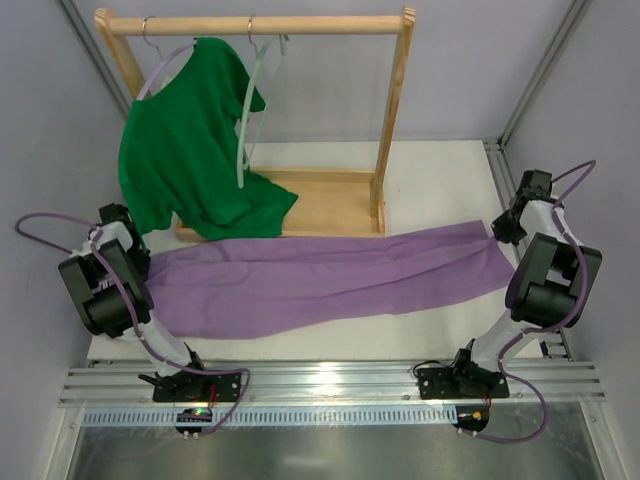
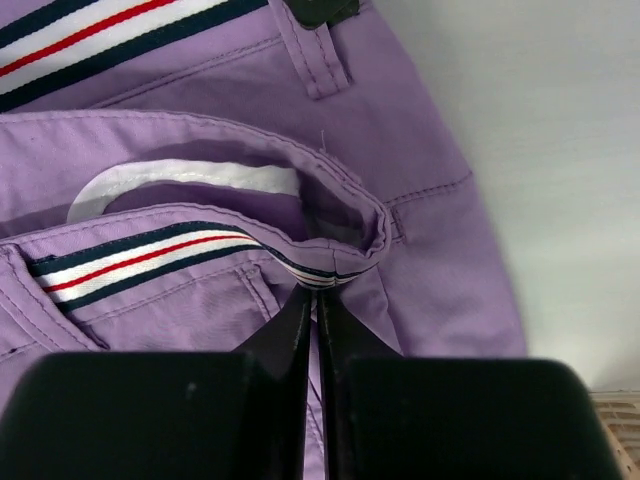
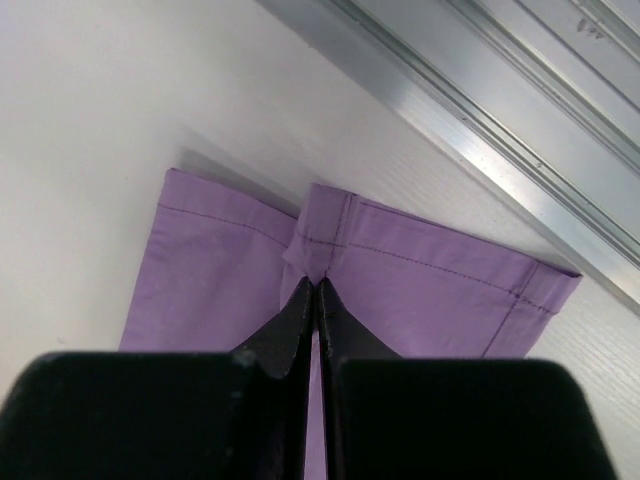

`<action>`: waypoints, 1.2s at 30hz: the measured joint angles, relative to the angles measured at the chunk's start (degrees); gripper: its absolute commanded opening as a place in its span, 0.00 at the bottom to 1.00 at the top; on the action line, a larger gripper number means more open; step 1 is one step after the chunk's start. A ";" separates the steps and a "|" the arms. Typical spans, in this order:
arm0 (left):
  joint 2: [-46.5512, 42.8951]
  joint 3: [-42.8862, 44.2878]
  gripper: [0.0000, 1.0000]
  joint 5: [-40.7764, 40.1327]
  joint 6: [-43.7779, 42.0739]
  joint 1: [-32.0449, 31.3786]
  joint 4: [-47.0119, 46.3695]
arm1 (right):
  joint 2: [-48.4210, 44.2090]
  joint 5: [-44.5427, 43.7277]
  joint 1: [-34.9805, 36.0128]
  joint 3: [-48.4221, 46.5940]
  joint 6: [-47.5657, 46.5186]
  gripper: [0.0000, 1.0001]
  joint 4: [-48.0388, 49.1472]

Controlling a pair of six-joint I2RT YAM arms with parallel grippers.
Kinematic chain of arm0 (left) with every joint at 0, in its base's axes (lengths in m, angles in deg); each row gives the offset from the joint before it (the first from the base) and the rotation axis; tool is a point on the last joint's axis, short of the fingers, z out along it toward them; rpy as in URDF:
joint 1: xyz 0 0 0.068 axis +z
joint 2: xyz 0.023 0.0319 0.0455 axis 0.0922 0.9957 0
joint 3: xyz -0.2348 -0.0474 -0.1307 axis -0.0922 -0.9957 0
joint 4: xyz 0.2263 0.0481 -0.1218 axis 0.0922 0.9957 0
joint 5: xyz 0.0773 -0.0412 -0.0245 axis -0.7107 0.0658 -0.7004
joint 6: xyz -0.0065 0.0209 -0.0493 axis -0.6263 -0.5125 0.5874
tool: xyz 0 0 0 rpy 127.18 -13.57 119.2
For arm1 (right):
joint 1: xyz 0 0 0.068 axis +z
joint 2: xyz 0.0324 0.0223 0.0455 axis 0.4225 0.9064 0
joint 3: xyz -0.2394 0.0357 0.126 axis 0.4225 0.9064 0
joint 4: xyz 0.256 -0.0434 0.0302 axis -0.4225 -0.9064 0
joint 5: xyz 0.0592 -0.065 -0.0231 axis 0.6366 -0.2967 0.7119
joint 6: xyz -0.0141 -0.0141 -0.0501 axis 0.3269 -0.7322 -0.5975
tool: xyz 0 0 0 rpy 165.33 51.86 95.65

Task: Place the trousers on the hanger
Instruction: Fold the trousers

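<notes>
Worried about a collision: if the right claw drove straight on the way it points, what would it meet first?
The trousers hem, pinched in the right claw; past it white table, then probably the aluminium rail.

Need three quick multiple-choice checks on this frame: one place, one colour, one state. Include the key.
1. Where is the empty pale hanger?
A hung on the rack's rail
B lying flat
C held in mid-air

2. What colour is the shirt?
A lilac
B green
C white

3. The left gripper is:
A open
B shut on the trousers at the waistband
C shut on the hanger

Key: 1A, its hook sits over the rail; 2B, dark green in the top view; 3B, the closed fingers pinch the striped waistband edge.
</notes>
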 measured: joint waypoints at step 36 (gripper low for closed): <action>-17.31 -0.61 0.00 -9.44 0.13 -3.98 7.21 | -7.91 0.79 -2.01 -5.53 0.09 0.04 -6.88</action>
